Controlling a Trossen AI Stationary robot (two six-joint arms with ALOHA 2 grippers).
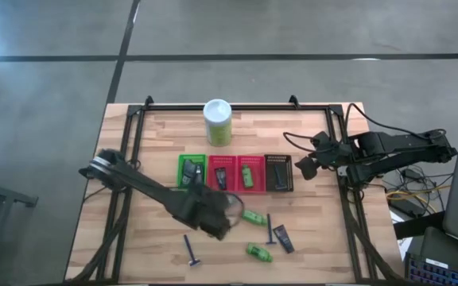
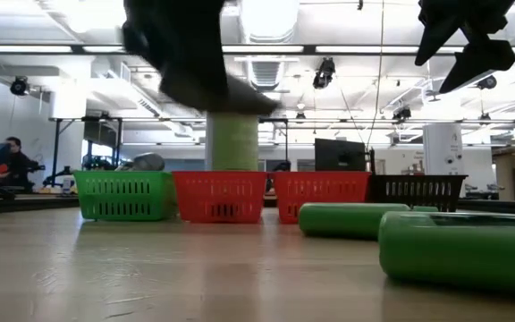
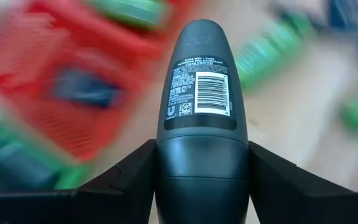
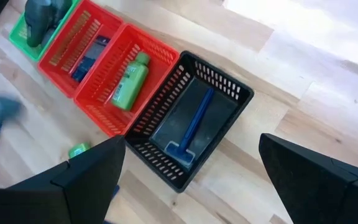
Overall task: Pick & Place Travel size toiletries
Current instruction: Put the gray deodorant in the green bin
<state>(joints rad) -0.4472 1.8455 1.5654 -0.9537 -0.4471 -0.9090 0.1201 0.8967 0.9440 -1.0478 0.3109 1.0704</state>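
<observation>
My left gripper (image 3: 201, 149) is shut on a dark grey oval bottle (image 3: 201, 81) and hangs above the table's middle (image 1: 217, 213), just in front of the row of baskets. A green basket (image 1: 191, 171), two red baskets (image 1: 221, 172) (image 1: 250, 172) and a black basket (image 1: 278, 172) each hold an item. Loose on the table lie two green bottles (image 1: 253, 217) (image 1: 258, 253), two blue sticks (image 1: 269, 229) (image 1: 191, 250) and a dark packet (image 1: 283, 238). My right gripper (image 1: 304, 167) waits open, with nothing between its fingers, above the black basket's right side. My left gripper pinches the bottle between its two fingers, which sit on the two opposite sides of its wider end (image 3: 161, 171). The narrower, rounded end sticks out past the fingers, and the barcode label (image 3: 211, 93) faces the wrist camera. The bottle is lifted clear of the table.
A tall white-and-green canister (image 1: 218, 121) stands behind the baskets. The black basket (image 4: 191, 118) holds a blue stick (image 4: 194, 124), a red one a green bottle (image 4: 132, 81). A black frame (image 1: 348, 199) runs along the table's edges. Bare wood lies at the near left.
</observation>
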